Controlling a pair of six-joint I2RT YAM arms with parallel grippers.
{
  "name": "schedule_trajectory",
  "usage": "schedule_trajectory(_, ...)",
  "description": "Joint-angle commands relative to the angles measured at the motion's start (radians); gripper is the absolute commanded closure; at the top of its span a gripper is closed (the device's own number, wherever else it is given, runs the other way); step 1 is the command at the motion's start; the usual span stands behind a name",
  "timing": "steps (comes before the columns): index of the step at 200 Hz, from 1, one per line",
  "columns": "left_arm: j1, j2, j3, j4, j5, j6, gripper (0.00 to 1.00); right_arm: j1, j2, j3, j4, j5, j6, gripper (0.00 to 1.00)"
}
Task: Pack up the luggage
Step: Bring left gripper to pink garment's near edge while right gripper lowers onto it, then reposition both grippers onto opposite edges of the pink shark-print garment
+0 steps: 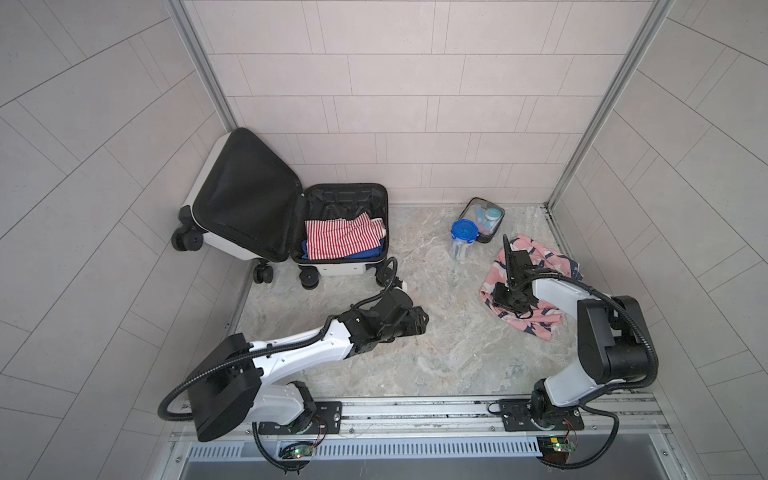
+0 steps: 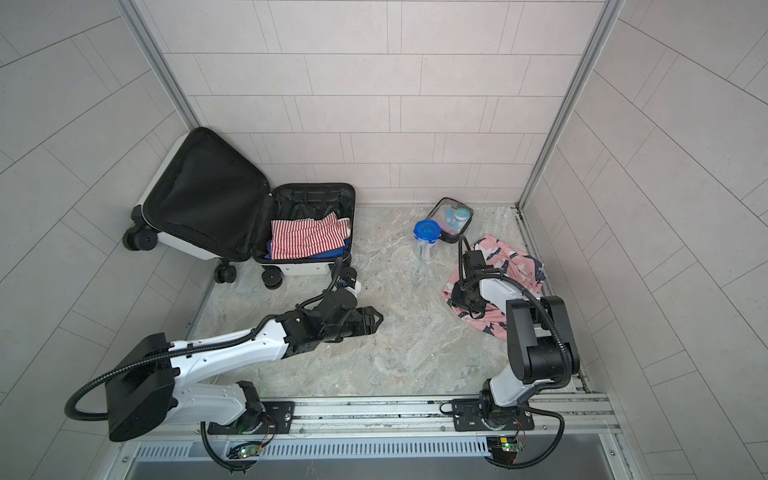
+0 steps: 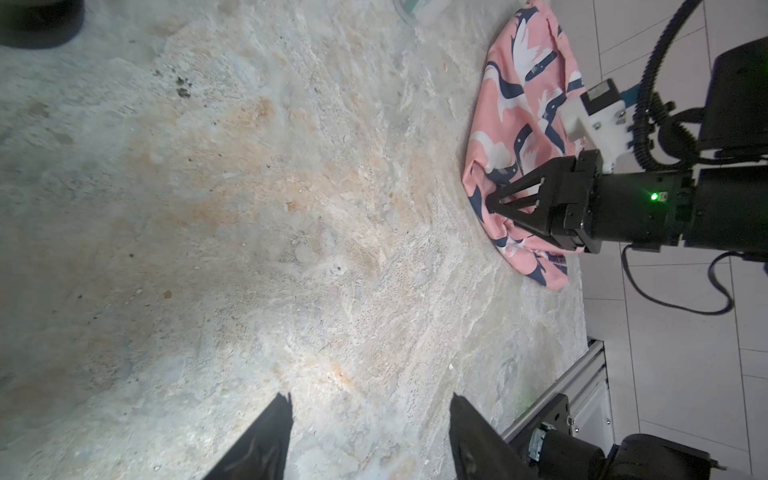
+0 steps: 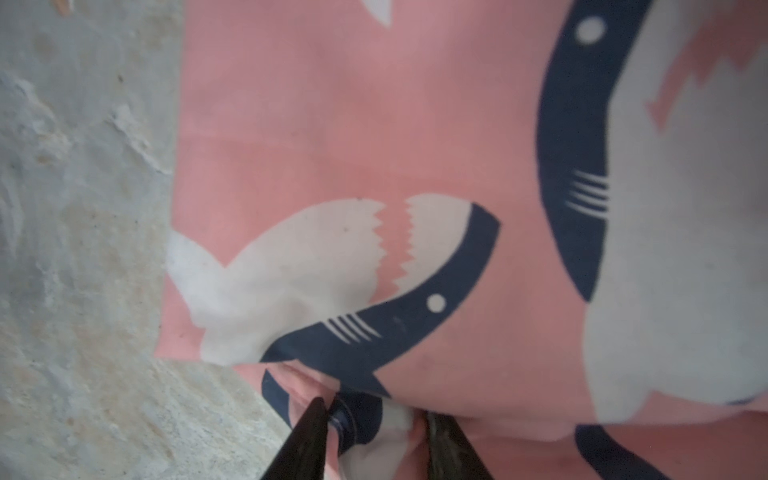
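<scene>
The luggage [image 1: 345, 270] [image 2: 309, 270] lies open at the back left, its black-lined lid [image 1: 245, 195] leaning on the wall. A red-and-white striped cloth [image 1: 340, 239] lies in its base over something blue. At the right, a pink shark-print cloth [image 1: 540, 253] [image 2: 513, 259] [image 3: 511, 95] [image 4: 332, 124] lies crumpled on the floor. My right gripper [image 1: 509, 309] [image 2: 467, 307] [image 3: 492, 203] [image 4: 374, 409] points down at the cloth's near edge, with a fold pinched between its fingers. My left gripper [image 1: 422, 322] [image 2: 376, 320] [image 3: 370, 401] hangs open over bare floor in the middle, holding nothing.
A clear jar with a blue lid [image 1: 463, 239] [image 2: 426, 241] stands between the luggage and the pink cloth. A clear toiletry pouch with black trim [image 1: 484, 218] [image 2: 453, 218] stands behind it. Tiled walls close in three sides. The arms' metal rail [image 1: 415, 409] runs along the front.
</scene>
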Motion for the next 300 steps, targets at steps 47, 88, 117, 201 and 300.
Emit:
schedule_trajectory(47, -0.001, -0.042, -0.031, 0.016, -0.091, -0.034, 0.31, 0.092, -0.039, -0.080, 0.032, -0.062, 0.092, 0.93)
schedule_trajectory(88, 0.015, -0.087, -0.102, 0.042, -0.136, -0.063, 0.23, 0.265, -0.106, -0.106, 0.070, -0.054, 0.223, 0.95)
schedule_trajectory(117, 0.038, -0.111, -0.136, 0.036, -0.134, -0.078, 0.22, 0.384, -0.134, -0.101, 0.101, -0.045, 0.324, 0.96)
schedule_trajectory(201, 0.093, -0.106, -0.232, 0.111, -0.076, -0.150, 0.17, 0.679, -0.068, 0.067, 0.149, -0.005, 0.479, 0.97)
schedule_trajectory(300, 0.094, 0.139, -0.269, 0.422, 0.072, -0.296, 0.17, 0.723, -0.090, 0.154, 0.004, 0.101, 0.367, 0.33)
